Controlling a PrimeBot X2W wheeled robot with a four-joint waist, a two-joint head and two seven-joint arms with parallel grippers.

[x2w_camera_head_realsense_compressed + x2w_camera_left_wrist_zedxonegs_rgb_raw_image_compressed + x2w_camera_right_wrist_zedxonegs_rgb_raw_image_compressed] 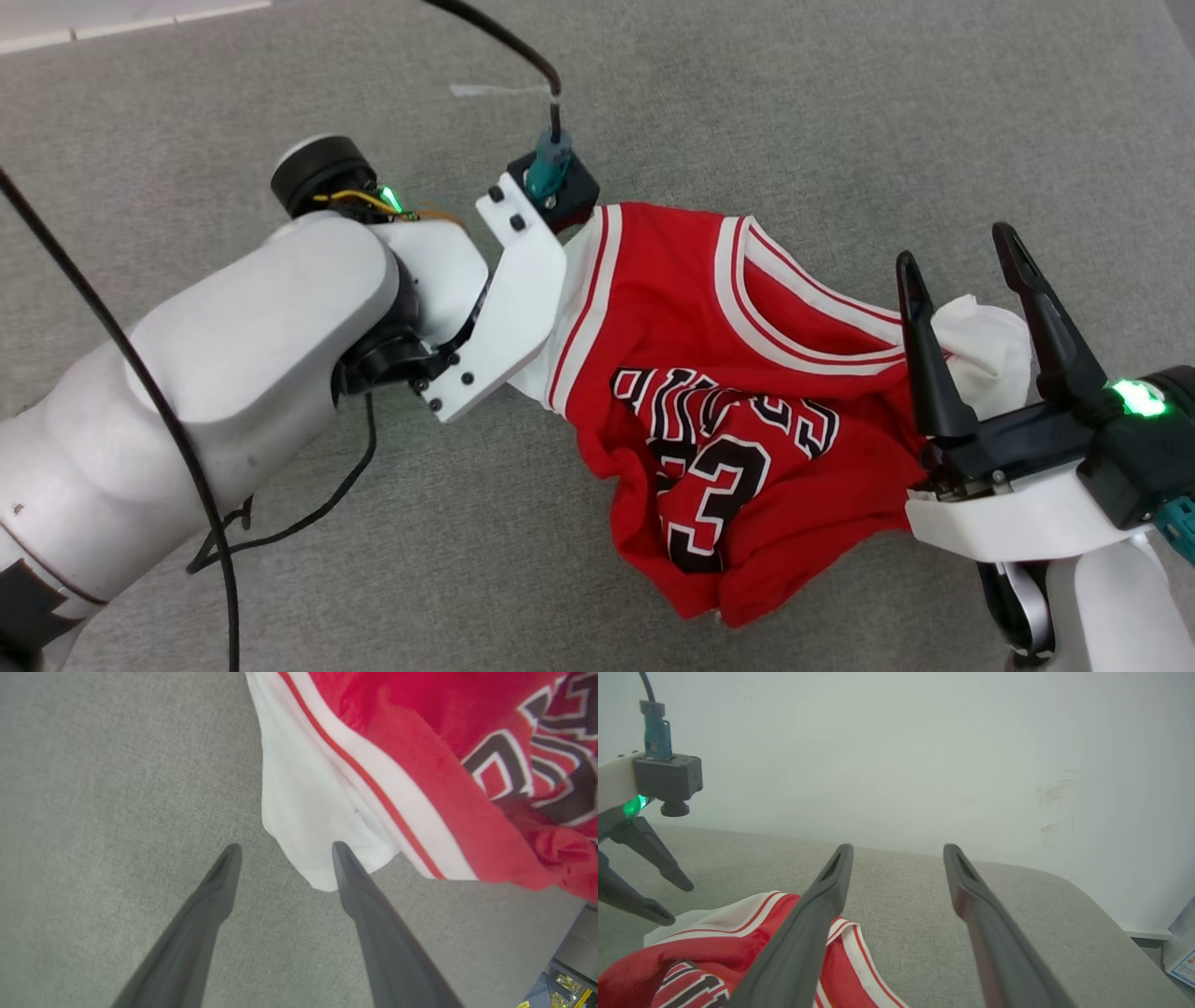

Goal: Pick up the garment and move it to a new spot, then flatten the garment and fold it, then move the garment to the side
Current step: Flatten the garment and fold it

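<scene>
The garment [709, 373] lies crumpled on a grey fabric surface [840, 112], front up, with its black lettering and number creased into folds. Its striped neckline points away from the robot. The lower hem is bunched toward the robot.

The left tool [285, 851] has its fingers spread apart and holds nothing. In the left wrist view they point down at the left sleeve [308, 812], a white flap at the garment's [420, 765] left edge. One fingertip overlaps the sleeve's lower edge, and the other is over bare fabric surface beside it. I cannot tell whether either tip touches the cloth. In the head view the left arm [233, 373] reaches in from the lower left, and its white wrist bracket covers that side of the garment. A black cable [140, 373] runs along this arm.

The right tool [959, 247] is also spread wide and empty. In the head view its two dark fingers stand in front of the right sleeve [980, 345], at the garment's right edge. The right wrist view looks along the surface toward a pale wall [924, 742]. There the right tool [899, 849] is raised over the garment [714, 961], clear of the cloth. The left tool [675, 901] shows at the left of that view, fingers apart, tips close above the white sleeve edge.
</scene>
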